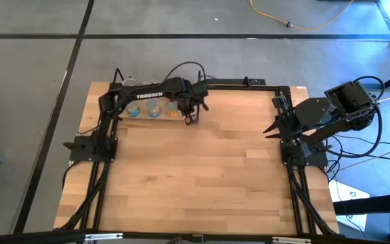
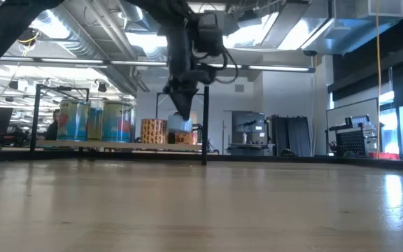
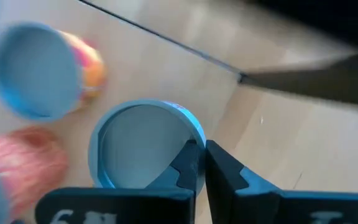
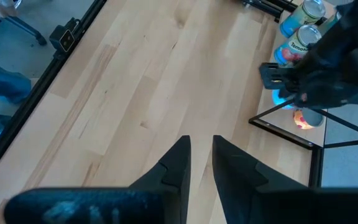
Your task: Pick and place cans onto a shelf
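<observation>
Cans (image 1: 153, 108) stand in a row on the shelf (image 1: 202, 83) at the far left part of the table (image 1: 202, 176). In the low view, two blue-labelled cans (image 2: 89, 121) stand side by side at the shelf's left, an orange-tan can (image 2: 154, 131) stands to their right, and a further small can (image 2: 185, 137) sits beside it, under the arm.

Left gripper (image 1: 190, 116) is positioned over the right end of the shelf, at the end of the can row. In the left wrist view, its fingers (image 3: 191, 165) are nearly closed, with only a thin gap between them, and sit against the rim of a blue can (image 3: 143, 146) seen from above. They grip the rim. Another blue-topped can (image 3: 36, 71) and a red-labelled can (image 3: 23, 162) lie near it.

Right gripper (image 1: 271, 129) is parked at the table's right edge, well apart from the shelf. Its fingers (image 4: 173, 165) stand slightly apart and hold nothing.
</observation>
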Motion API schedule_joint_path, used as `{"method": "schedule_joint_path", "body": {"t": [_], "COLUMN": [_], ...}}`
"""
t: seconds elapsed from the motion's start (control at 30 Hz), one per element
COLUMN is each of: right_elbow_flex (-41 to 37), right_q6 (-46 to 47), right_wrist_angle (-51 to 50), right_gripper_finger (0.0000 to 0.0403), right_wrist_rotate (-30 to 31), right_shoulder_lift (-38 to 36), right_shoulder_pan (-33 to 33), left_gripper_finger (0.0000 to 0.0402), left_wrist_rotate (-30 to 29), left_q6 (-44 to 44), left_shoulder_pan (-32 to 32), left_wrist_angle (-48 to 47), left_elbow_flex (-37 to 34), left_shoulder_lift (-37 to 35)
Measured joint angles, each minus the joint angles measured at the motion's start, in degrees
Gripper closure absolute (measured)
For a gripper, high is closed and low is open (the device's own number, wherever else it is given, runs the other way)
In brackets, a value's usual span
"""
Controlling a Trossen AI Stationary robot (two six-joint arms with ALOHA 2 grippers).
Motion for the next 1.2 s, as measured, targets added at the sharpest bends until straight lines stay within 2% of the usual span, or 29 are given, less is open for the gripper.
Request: {"method": "schedule_joint_path", "body": {"t": [0.1,0.23,0.53,0.67,1.0,1.2], "right_elbow_flex": [0.0,0.0,0.0,0.0,0.0,0.0], "right_q6": [0.0,0.0,0.0,0.0,0.0,0.0], "right_wrist_angle": [0.0,0.0,0.4,0.7,0.7,0.7], "right_gripper_finger": [0.0334,0.0334,0.0334,0.0334,0.0334,0.0334], "right_wrist_rotate": [0.0,0.0,0.0,0.0,0.0,0.0], "right_shoulder_lift": [0.0,0.0,0.0,0.0,0.0,0.0], "right_shoulder_pan": [0.0,0.0,0.0,0.0,0.0,0.0], "left_gripper_finger": [0.0396,0.0396,0.0396,0.0395,0.0366,0.0365], "left_wrist_rotate": [2.6,2.4,2.4,0.0,-4.7,-4.6], "left_q6": [2.8,5.8,8.5,8.9,6.9,6.2], "left_shoulder_pan": [-0.3,-1.0,-1.1,-1.1,-1.1,-1.6], "left_wrist_angle": [2.8,5.4,6.7,6.5,5.5,5.3], "left_elbow_flex": [-3.2,-5.3,-5.7,-5.7,-5.7,-5.7], "left_shoulder_lift": [0.1,0.0,0.0,0.0,0.0,0.0]}}
